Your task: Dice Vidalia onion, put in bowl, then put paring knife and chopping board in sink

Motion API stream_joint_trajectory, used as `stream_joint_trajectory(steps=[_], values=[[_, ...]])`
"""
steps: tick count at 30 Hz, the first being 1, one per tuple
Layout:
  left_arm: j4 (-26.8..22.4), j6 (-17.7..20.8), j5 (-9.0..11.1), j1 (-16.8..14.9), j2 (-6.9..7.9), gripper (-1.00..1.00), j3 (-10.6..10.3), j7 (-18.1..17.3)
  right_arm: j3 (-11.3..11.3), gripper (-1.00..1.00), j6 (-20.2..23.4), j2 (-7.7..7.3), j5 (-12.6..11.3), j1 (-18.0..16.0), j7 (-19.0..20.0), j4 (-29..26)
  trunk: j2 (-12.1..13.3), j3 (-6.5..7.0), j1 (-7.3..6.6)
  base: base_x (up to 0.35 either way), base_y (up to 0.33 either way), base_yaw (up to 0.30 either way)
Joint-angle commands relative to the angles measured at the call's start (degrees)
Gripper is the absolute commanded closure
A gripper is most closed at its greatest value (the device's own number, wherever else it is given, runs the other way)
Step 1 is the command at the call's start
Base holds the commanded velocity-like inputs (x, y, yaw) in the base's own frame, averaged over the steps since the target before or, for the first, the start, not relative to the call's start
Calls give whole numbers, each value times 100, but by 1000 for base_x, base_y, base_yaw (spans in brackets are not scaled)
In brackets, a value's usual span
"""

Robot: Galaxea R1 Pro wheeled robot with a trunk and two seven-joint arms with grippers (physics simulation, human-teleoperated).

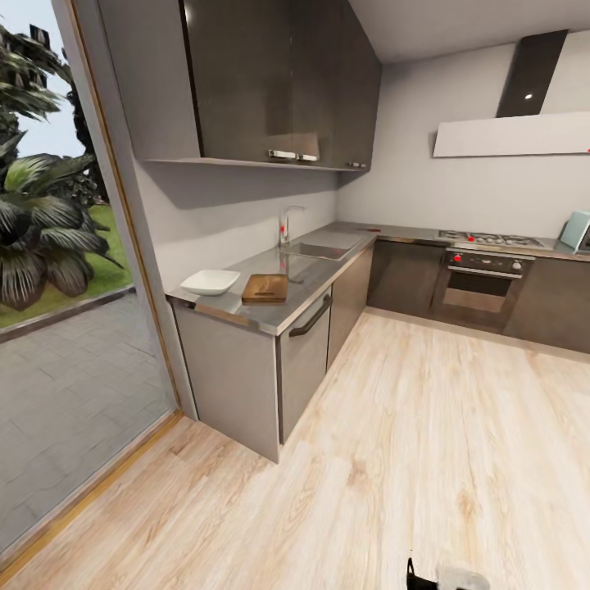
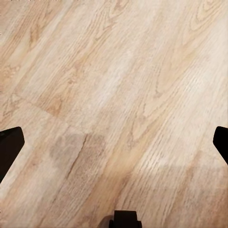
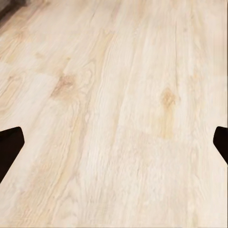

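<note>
Across the wooden floor, the grey countertop runs along the left wall. Near its front end sit the white squarish bowl and, beside it, the dark brown chopping board. Farther back are the steel sink and its chrome faucet. The onion is hidden inside the basin. A small red speck lies on the counter beyond the sink, too small to identify as the paring knife. My left gripper and my right gripper both hang open over bare floor, holding nothing.
An oven with a hob stands at the back right under a range hood. Dark upper cabinets hang over the counter. A glass wall to the garden closes the left side. Wide wooden floor lies between me and the counter.
</note>
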Motion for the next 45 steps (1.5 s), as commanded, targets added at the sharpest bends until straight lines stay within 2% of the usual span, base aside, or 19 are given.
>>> stream_joint_trajectory(steps=[1, 3, 4, 6, 9, 11, 16, 21, 29, 36, 40, 41, 42, 45], values=[[3, -18, -3, -3, -1, -100, 9, -3, -3, -100, 267, 3, 1, -3, -136, -305, -3, -6, 0, 0, 0, 0], [5, -18, 2, -3, -1, -100, 9, -3, -1, -100, 1008, 4, 1, -20, -262, -941, -3, -6, 0, 3, 0, 0], [6, -18, 3, -3, -2, -100, 9, -3, -1, -100, 1203, 2, 1, -28, -280, -1109, -3, -6, 0, 20, 6, 0], [7, -17, 4, -3, -4, -100, 9, -4, 0, -100, 2052, 3, 1, -129, -334, -1908, -3, -6, 0, 108, 77, 0], [-2, -15, 5, -3, -5, -100, 9, -3, 1, -100, 2635, 12, 1, -330, -379, -2483, -3, -6, 0, 190, 148, 0], [-3, -15, 4, -3, -5, -100, 11, -3, 1, -100, 2926, 19, 1, -528, -433, -2663, -3, -6, 0, 225, 178, 0], [1, -10, 4, -3, 11, -100, 17, -3, 1, -100, 3711, 32, -26, -1291, -625, -2821, -3, -6, 0, 241, 189, 0], [3, -9, 6, -3, 28, -100, 18, -3, 8, -100, 4183, 79, -39, -1980, -737, -2843, -3, -6, 0, 249, 193, 0], [8, -9, 6, -3, 30, -100, 18, -3, 18, -100, 4633, 175, -35, -2614, -894, -2856, -3, -6, 0, 265, 174, 0], [4, -9, 6, -3, 48, -100, 18, -3, 18, -100, 5275, 254, -34, -3292, -905, -2879, -3, -6, 0, 301, 101, 0], [6, -9, 6, -3, 69, -100, 18, -3, 18, -100, 5619, 450, -13, -3731, -914, -2880, -3, -6, 0, 304, 95, 0], [8, -9, 6, -3, 71, -100, 18, -3, 20, -100, 5730, 528, -8, -3856, -941, -2880, -3, -6, 0, 304, 95, 0], [10, -9, 6, -3, 68, -100, 18, -6, 24, -100, 5882, 688, -11, -4075, -1083, -2875, -3, -6, 0, 304, 104, 0], [11, -9, 6, -3, 67, -100, 18, -10, 33, -100, 5960, 925, -26, -4235, -1420, -2871, -3, -6, 0, 293, 143, 0]])
